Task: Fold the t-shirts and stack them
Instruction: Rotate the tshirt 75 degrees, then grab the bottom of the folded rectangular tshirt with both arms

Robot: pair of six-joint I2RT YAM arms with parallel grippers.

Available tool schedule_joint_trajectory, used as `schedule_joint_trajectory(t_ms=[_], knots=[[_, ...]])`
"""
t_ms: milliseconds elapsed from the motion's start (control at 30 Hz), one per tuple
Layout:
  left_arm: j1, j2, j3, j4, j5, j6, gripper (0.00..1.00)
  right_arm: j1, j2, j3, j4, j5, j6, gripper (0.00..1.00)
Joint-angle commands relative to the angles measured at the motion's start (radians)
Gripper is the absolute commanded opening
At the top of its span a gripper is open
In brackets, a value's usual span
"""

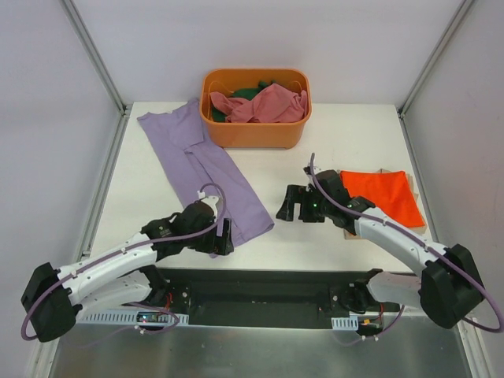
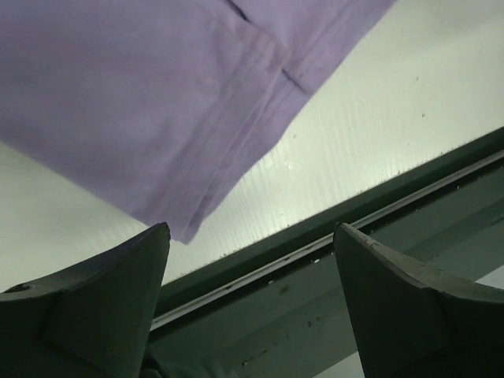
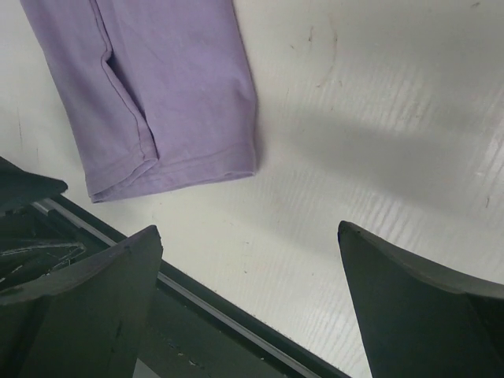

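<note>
The lavender t-shirt (image 1: 201, 169) lies flat on the surface (image 1: 346, 134) as a long narrow strip. Its long axis runs on a slant from the far left, beside the orange tub (image 1: 256, 134), down toward the near middle, and its hem ends close to the front edge. The left claw (image 1: 227, 236) is at the near-left corner of that hem. Its jaws are spread with nothing between them, and in its own view the corner of the cloth sits just ahead of one fingertip; I can't make out any contact. The right claw (image 1: 285, 206) stands just off the hem's right side, also spread and empty, low over bare surface with the hem's other corner ahead of it. So both arms are at the near end of the strip, one at each corner, with the left a touch closer, and I'd guess the fold has to carry this end up along the strip toward the tub. There is room that way, but the front edge and the dark rail below it sit right behind the claws, so there is little slack to pull back. The orange-red t-shirt (image 1: 382, 195) lies folded at the right, well apart. A pink shirt (image 1: 272, 102) and a green shirt (image 1: 248, 90) are heaped in the tub.
</note>
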Motion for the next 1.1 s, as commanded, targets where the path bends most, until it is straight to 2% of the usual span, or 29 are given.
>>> schedule_joint_trajectory(t_ms=[0, 133, 433, 567, 667, 733, 767, 1067], knots=[[-0.071, 0.041, -0.011, -0.038, -0.046, -0.099, 0.79, -0.013, -0.059, -0.050, 0.095, -0.040, 0.031, 0.96], [-0.080, 0.105, -0.008, -0.063, -0.060, -0.111, 0.66, -0.005, -0.010, -0.073, 0.135, -0.087, 0.049, 0.96], [-0.088, 0.196, -0.028, -0.064, -0.150, -0.166, 0.51, 0.056, 0.129, -0.012, 0.138, -0.061, 0.044, 0.96], [-0.088, 0.239, -0.054, -0.063, -0.160, -0.182, 0.39, 0.090, 0.198, 0.029, 0.115, -0.012, 0.044, 0.96], [-0.088, 0.250, -0.077, -0.043, -0.144, -0.199, 0.26, 0.110, 0.238, 0.048, 0.101, 0.044, 0.054, 0.99], [-0.089, 0.253, -0.094, -0.024, -0.146, -0.208, 0.07, 0.118, 0.264, 0.054, 0.093, 0.086, 0.063, 0.95], [-0.089, 0.254, -0.097, -0.021, -0.152, -0.209, 0.00, 0.116, 0.280, 0.060, 0.087, 0.095, 0.066, 0.93], [-0.089, 0.188, -0.124, -0.021, -0.172, -0.232, 0.00, 0.133, 0.390, 0.109, 0.086, 0.140, 0.100, 0.72]])
